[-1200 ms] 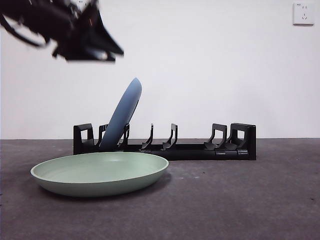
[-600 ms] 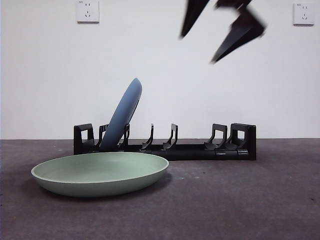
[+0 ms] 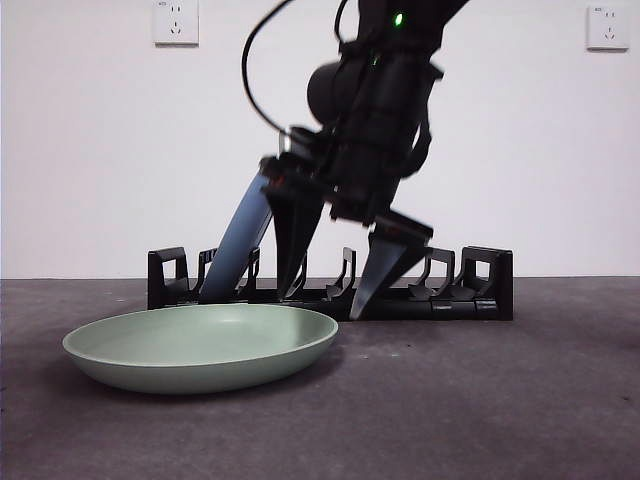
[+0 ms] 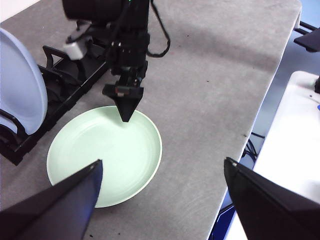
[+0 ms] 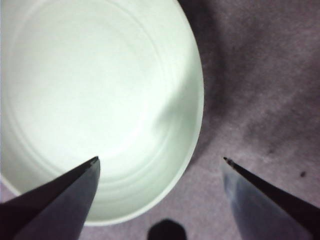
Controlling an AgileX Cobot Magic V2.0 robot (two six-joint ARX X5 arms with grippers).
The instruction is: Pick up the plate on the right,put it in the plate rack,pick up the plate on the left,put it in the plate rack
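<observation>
Right end effector spread wide, low over green plate rim, rack behind with blue plate slotted | left wrist: left end effector spread, high, waiting | right wrist: rim between tips, ungrasped; half done, green plate left on worktop.

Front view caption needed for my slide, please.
Right gripper, jaws open, straddles the green plate rim; blue plate stands in the rack.

The right hand is held low on a steeply angled arm, its two jaws spread wide and pointed downward. The left hand is held high, its jaws likewise spread apart, nothing gripped.
</observation>
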